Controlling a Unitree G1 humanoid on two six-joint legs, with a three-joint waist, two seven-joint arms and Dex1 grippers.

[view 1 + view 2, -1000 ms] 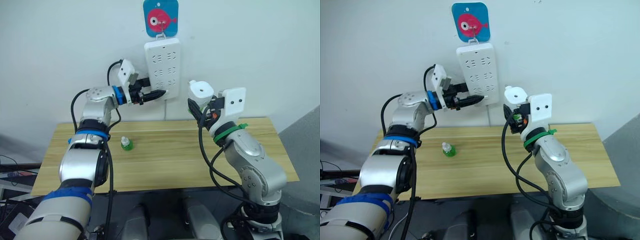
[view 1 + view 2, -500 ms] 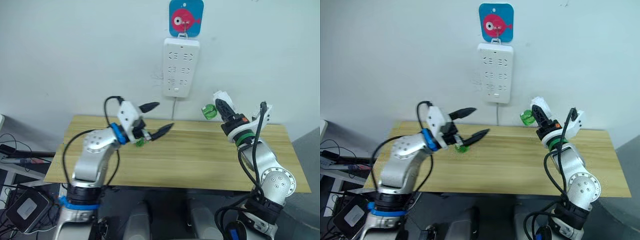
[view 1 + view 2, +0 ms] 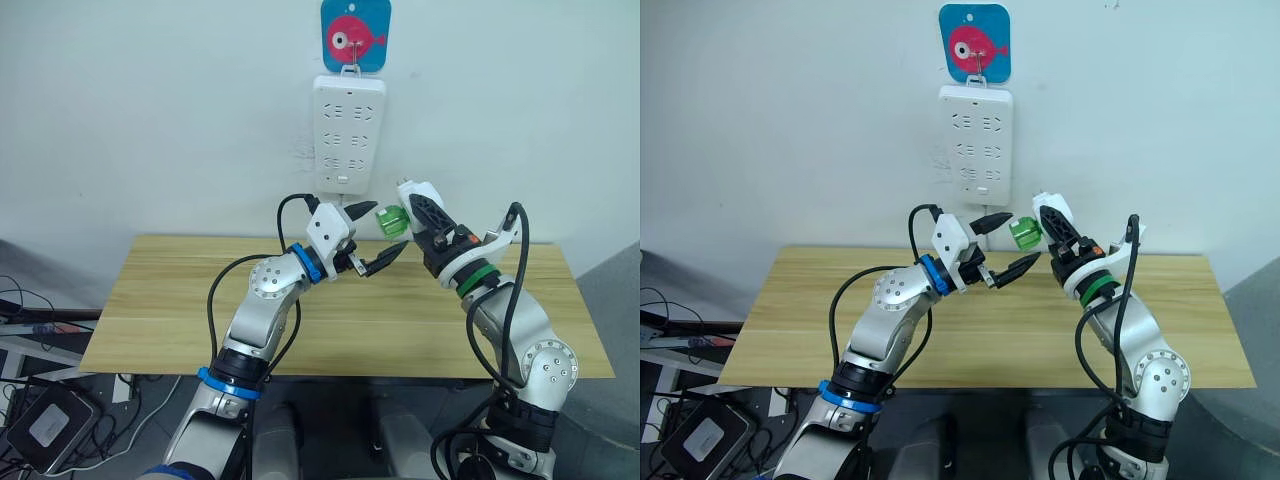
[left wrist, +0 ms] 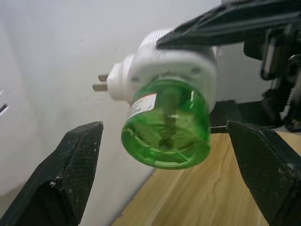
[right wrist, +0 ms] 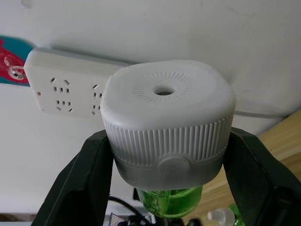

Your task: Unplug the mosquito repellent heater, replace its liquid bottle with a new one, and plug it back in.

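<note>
The left arm has swung inward since the earlier frame, meeting the right one above the bench (image 3: pixel 180 300).
I see the right gripper (image 3: pixel 418 215) pinching the mosquito repellent heater (image 5: pixel 167 122); the left gripper (image 3: pixel 372 238), fingers spread, brackets its liquid bottle (image 4: pixel 165 125), below the power strip (image 3: pixel 348 130).

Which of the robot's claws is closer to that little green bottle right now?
The left. The left gripper is open with its fingers on either side of the green bottle, not touching it. The right gripper clamps the white heater that the bottle hangs from.
</note>
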